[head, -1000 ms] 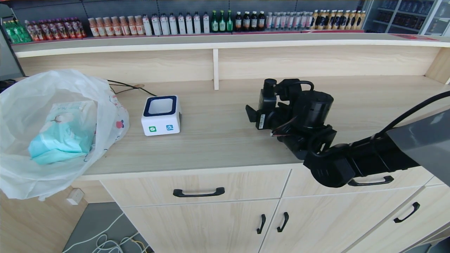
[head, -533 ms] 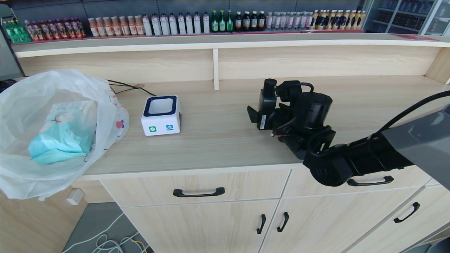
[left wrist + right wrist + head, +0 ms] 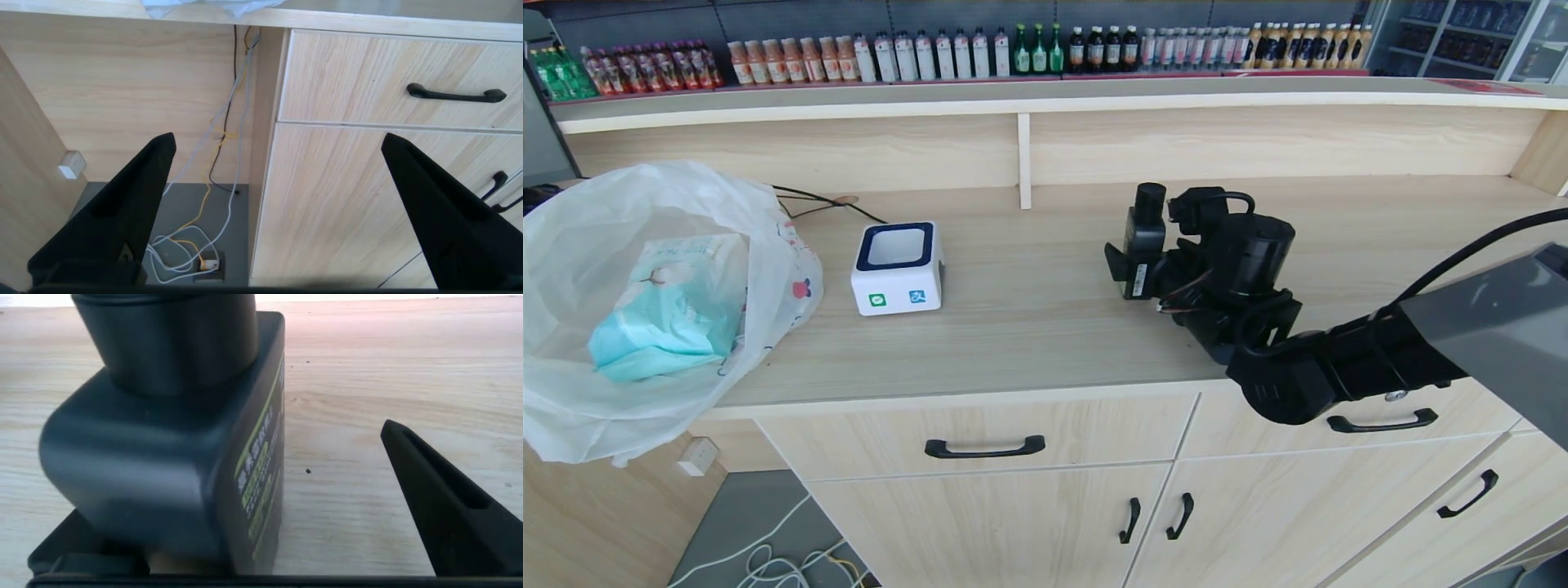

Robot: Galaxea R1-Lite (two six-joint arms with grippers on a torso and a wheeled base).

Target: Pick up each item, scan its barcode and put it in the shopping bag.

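In the white shopping bag [image 3: 572, 269] at the desk's [image 3: 1029, 327] left end: one blue-green pack [image 3: 670, 310]. Right gripper [image 3: 1142, 265] apart around an upright dark bottle [image 3: 1148, 214] on the desk. Left gripper [image 3: 278, 139] apart, low beside the drawers [image 3: 384, 73].

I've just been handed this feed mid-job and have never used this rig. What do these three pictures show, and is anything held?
This is a two-armed robot at a pale wooden shop counter. The wide picture comes from its head camera, looking down. There the right gripper sits around a small black bottle with a round cap, jaws open, one finger clear of it, so nothing is gripped. Further left are a white cube scanner with a dark-rimmed window and a thin white plastic shopping bag holding a teal soft pack. The other two pictures come from wrist cameras. The right one shows the bottle close up. The left one shows the left gripper, open, facing the cupboard fronts.
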